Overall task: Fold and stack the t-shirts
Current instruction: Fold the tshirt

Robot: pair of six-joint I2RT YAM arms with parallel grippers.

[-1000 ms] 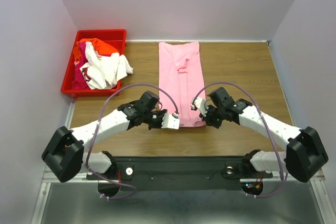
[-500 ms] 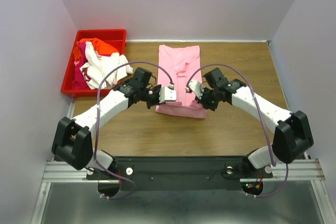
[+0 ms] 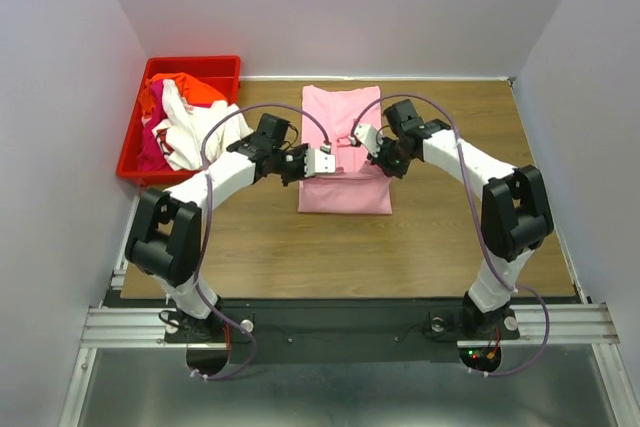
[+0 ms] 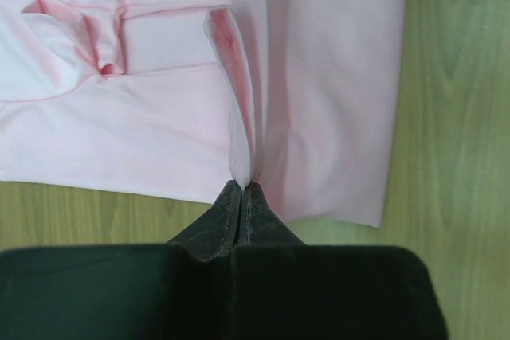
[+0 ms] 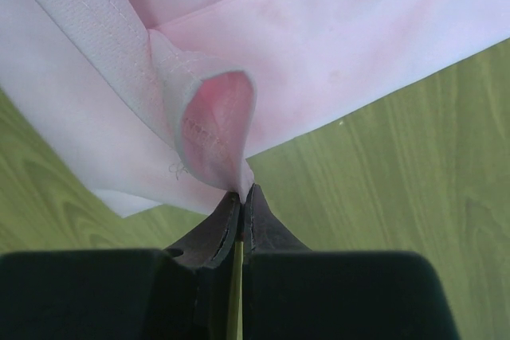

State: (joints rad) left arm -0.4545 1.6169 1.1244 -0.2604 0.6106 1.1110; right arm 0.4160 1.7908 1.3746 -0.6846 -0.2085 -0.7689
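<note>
A light pink t-shirt (image 3: 345, 187) lies on the wooden table, its near part doubled back over the rest. My left gripper (image 3: 333, 161) is shut on the shirt's hem at its left side; the cloth (image 4: 239, 129) rises in a thin fold from the closed fingertips (image 4: 241, 189). My right gripper (image 3: 358, 143) is shut on the hem at the right side, a pink loop of cloth (image 5: 213, 129) pinched at its tips (image 5: 241, 194). Both grippers hover over the middle of the shirt. More t-shirts (image 3: 190, 122), white, orange-red and magenta, are heaped at the left.
A red plastic bin (image 3: 222, 65) at the back left holds the heaped shirts, which spill over its right rim. Bare wooden table (image 3: 460, 237) surrounds the pink shirt. Grey walls close in on three sides.
Both grippers have carried the shirt's near hem away from me, from the near edge toward the middle, folding the lower part over. The shirt's visible length has shortened.
</note>
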